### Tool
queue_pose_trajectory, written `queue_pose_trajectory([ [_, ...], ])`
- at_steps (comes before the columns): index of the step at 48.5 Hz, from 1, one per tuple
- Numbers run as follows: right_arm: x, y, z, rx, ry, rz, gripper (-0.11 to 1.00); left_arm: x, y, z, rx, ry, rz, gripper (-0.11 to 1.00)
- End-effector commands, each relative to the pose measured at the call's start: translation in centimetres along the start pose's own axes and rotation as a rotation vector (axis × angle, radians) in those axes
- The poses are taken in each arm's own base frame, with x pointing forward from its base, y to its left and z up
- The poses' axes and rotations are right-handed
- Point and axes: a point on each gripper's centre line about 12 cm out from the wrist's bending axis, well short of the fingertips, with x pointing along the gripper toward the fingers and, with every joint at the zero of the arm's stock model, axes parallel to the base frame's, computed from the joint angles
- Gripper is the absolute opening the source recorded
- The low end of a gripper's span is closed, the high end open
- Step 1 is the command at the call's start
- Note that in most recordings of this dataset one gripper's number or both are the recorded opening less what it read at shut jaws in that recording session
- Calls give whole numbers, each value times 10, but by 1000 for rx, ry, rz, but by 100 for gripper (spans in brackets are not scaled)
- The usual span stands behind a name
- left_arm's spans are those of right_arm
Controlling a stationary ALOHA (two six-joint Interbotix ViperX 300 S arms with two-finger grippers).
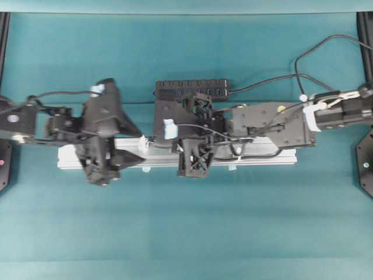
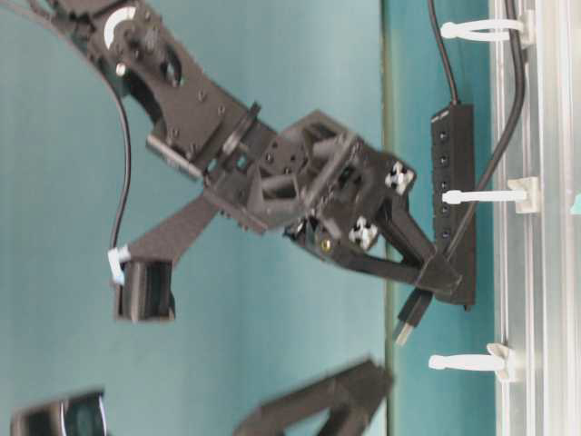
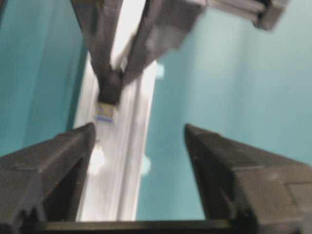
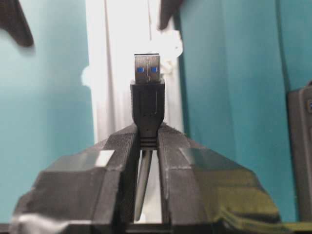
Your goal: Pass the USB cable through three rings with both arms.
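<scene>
Jaws on the left gripper [image 3: 139, 141] stood wide apart with nothing between them, while the right gripper [image 4: 148, 141] was clamped on the USB cable [image 4: 147, 105] just behind its plug, metal tip pointing ahead over the rail [image 1: 280, 156]. From overhead both arms crowded over that silver rail and hid most of it, with the black hub [image 1: 191, 88] lying just behind. Only the table-level view showed the rings [image 2: 481, 195] plainly: three pale loops on the rail's edge, the plug hanging between two of them, apart from both.
</scene>
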Motion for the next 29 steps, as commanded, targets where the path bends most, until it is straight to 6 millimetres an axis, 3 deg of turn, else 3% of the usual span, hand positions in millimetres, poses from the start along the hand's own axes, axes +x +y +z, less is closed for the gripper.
queue_pose_trajectory([
  [1, 1, -8, 11, -4, -1, -15, -6, -15, -2, 7, -3, -49, -12, 74],
  [20, 21, -11, 7, -50, 121, -29, -6, -49, 1, -10, -6, -100, -22, 74],
  [29, 25, -10, 5, -53, 127, -27, -6, -56, 2, -14, -6, -112, -25, 74],
])
